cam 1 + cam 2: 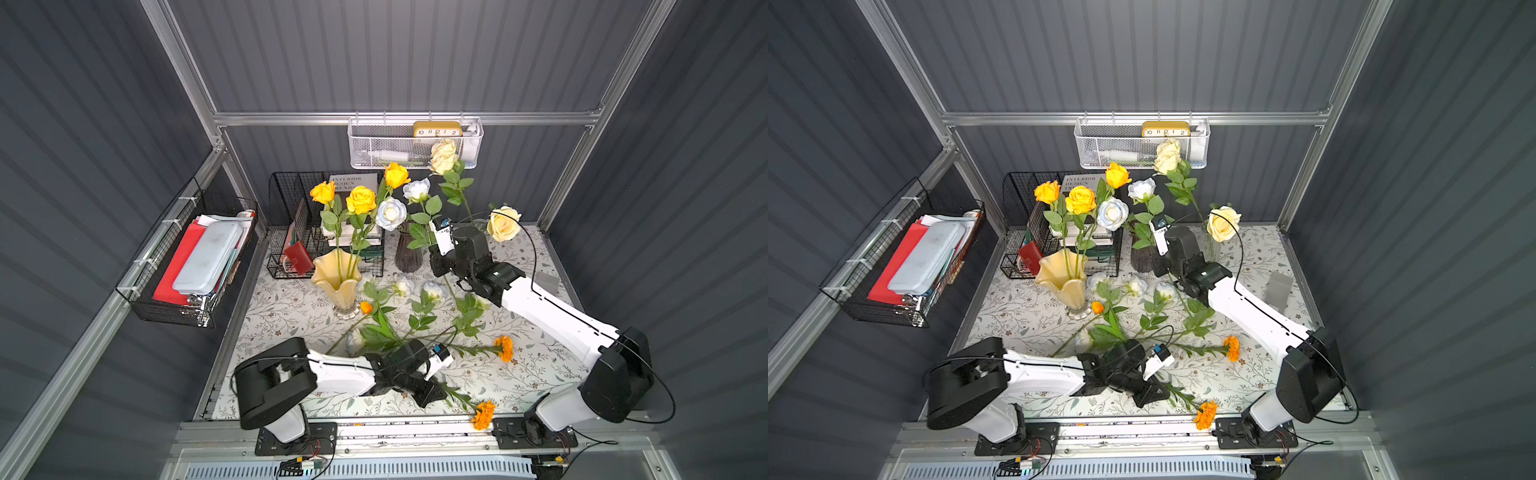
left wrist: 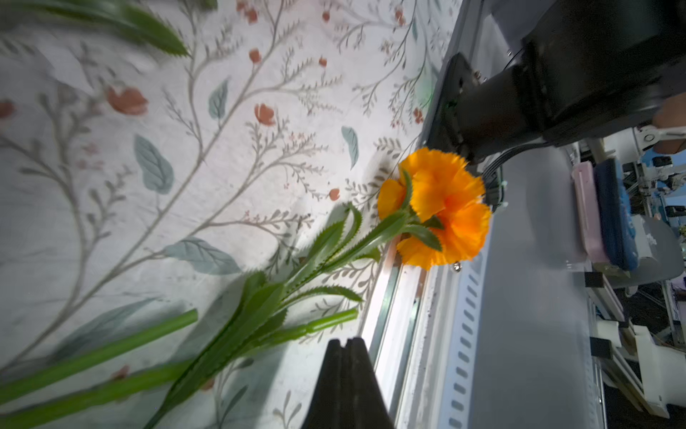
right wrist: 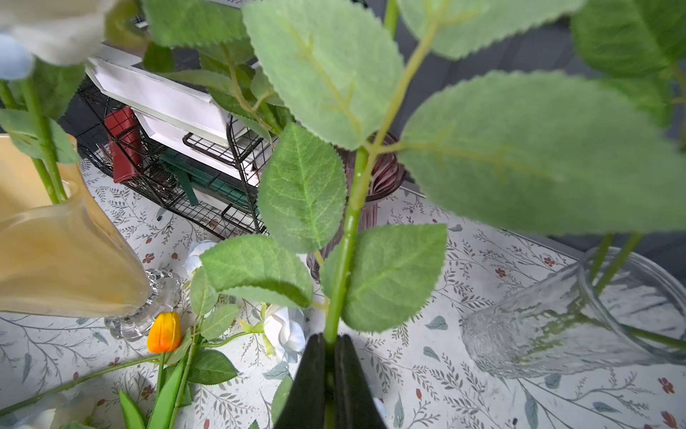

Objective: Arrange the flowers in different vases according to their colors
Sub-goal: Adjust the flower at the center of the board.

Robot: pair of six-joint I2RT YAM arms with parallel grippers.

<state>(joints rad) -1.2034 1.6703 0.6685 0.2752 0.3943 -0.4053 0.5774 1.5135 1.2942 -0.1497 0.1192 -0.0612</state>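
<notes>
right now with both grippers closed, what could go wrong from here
1. The left gripper looks shut beside the marigold stem, not clearly on it, so it may lift nothing. The bloom lies at the front edge of the table, and a nudge could drop it.
2. The right gripper is shut on a leafy rose stem close to the purple vase. Its leaves might snag or tip the vase.

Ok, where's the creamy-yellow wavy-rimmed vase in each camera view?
Top view: creamy-yellow vase left of centre, in front of the wire rack.
Top view: the vase, same place.
Left wrist: not in it.
Right wrist: the vase fills one edge, near the camera.
Shared landmark: orange tulip bud by its foot; absent from left wrist.
</notes>
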